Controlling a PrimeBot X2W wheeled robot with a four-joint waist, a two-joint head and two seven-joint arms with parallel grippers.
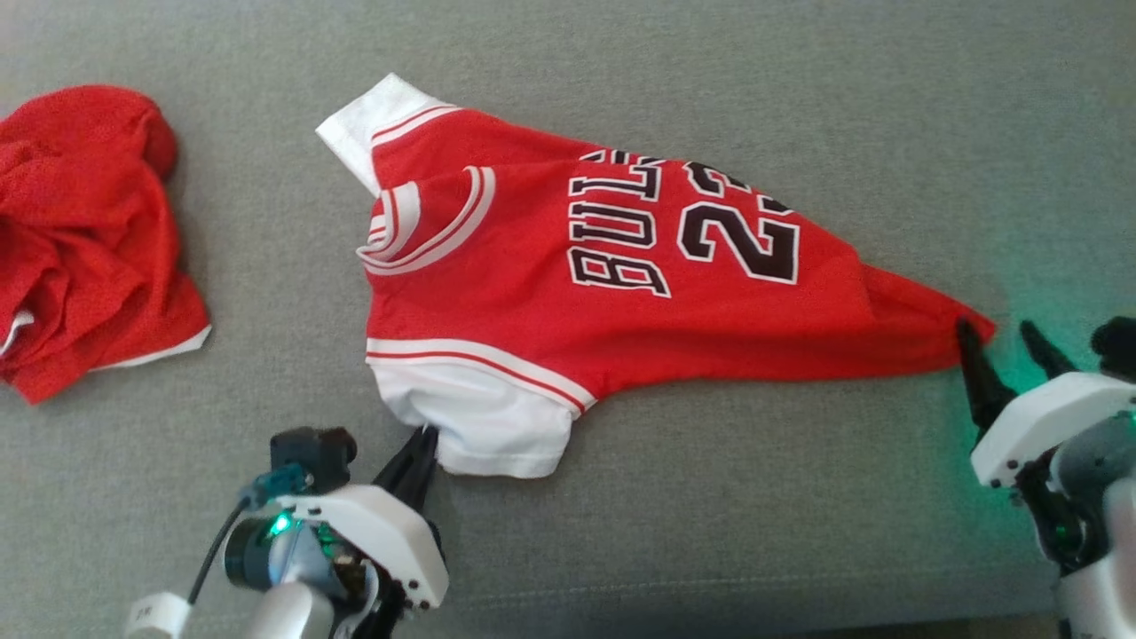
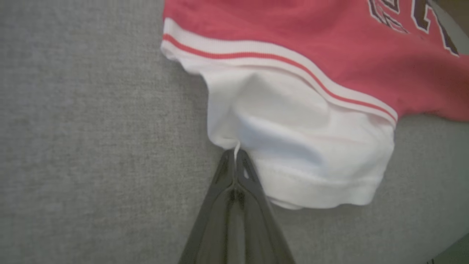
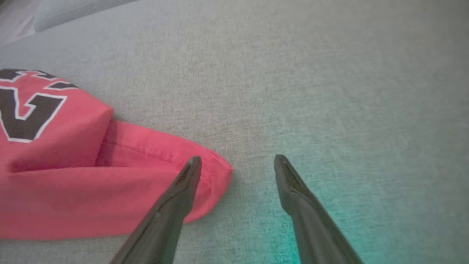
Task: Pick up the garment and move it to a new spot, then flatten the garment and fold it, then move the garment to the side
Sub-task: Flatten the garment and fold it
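The garment (image 1: 621,284) is a red jersey with white sleeves and black lettering, spread across the grey surface. My left gripper (image 1: 424,437) is shut on the edge of its near white sleeve (image 2: 300,146); the closed tips (image 2: 234,156) pinch a small fold of white cloth. My right gripper (image 1: 998,333) stands open at the jersey's right-hand corner (image 3: 205,172). Its left finger (image 3: 190,176) lies over the red hem and the right finger (image 3: 285,172) rests on bare fabric beside it.
A second crumpled red garment (image 1: 84,240) lies at the far left. The grey upholstered surface (image 1: 799,497) extends all around, with a seam and the front edge near the bottom of the head view.
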